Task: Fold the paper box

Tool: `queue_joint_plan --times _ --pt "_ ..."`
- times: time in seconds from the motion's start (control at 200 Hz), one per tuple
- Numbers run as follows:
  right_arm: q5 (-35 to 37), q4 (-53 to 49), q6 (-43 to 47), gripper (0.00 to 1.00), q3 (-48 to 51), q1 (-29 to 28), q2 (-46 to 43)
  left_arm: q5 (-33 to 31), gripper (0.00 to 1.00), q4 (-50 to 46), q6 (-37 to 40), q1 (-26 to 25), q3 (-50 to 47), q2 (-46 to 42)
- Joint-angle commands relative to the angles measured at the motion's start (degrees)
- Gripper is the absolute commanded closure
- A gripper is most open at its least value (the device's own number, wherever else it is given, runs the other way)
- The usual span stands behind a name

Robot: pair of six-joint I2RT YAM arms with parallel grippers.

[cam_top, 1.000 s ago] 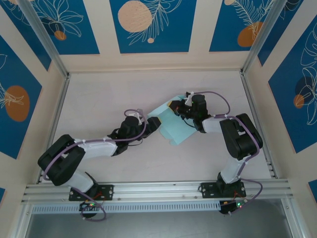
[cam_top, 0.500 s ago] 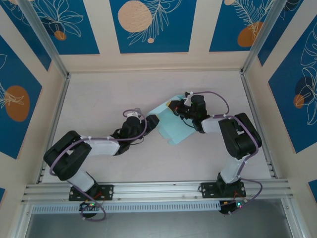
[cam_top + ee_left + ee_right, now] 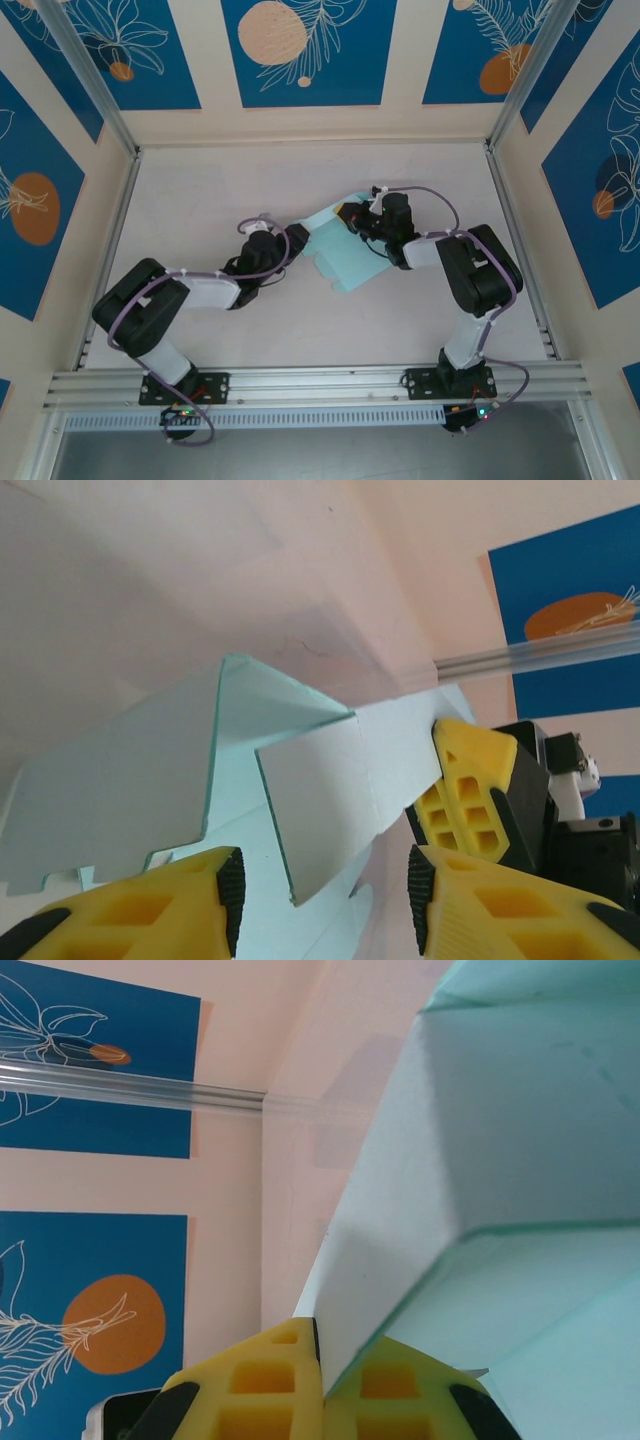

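Note:
The paper box (image 3: 345,258) is a pale light-blue card, partly folded, lying mid-table between both arms. My right gripper (image 3: 352,216) is at its far edge, and in the right wrist view the right gripper (image 3: 322,1370) is shut on a raised panel of the paper box (image 3: 500,1160). My left gripper (image 3: 298,236) is at the box's left side. In the left wrist view the left gripper (image 3: 325,900) stands open, with a loose flap (image 3: 320,810) hanging between its pads (image 3: 232,895), touching neither. The right gripper's yellow fingers (image 3: 470,790) show just beyond that flap.
Aluminium rails run along the front (image 3: 320,380), left (image 3: 110,240) and right (image 3: 515,240) edges of the table. Walls with blue panels (image 3: 308,50) close in the back and sides. Both arms' bases sit at the near rail.
My left gripper has moved left and toward the back wall, and its jaws have narrowed around the flap. The box has shifted slightly left. The right gripper keeps its hold.

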State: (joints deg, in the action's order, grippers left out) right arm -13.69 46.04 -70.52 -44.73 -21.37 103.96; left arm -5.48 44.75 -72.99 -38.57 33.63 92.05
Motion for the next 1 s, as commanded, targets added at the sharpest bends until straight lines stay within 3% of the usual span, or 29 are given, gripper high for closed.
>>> queue_joint_plan --times 0.0,0.325,0.795,0.905,0.995 --pt "1.22 -2.61 1.18 0.99 -0.55 -1.13 2.11 -2.13 0.57 2.07 2.06 1.38 0.62 -1.58" --pt "1.39 -2.75 1.0 0.98 -0.82 -1.58 2.39 -0.16 0.66 3.8 2.05 1.96 1.55 1.44" --pt "1.15 -4.63 1.53 0.97 -1.41 -1.47 2.4 2.6 0.84 6.78 9.09 2.79 0.36 2.33" --pt "0.95 -5.93 2.09 0.93 -1.24 -1.31 1.78 3.09 0.92 5.56 9.37 3.15 0.39 2.45" --pt "0.86 -8.24 3.39 0.83 -0.75 -1.33 0.32 3.44 0.94 4.26 9.95 3.51 0.13 2.22"
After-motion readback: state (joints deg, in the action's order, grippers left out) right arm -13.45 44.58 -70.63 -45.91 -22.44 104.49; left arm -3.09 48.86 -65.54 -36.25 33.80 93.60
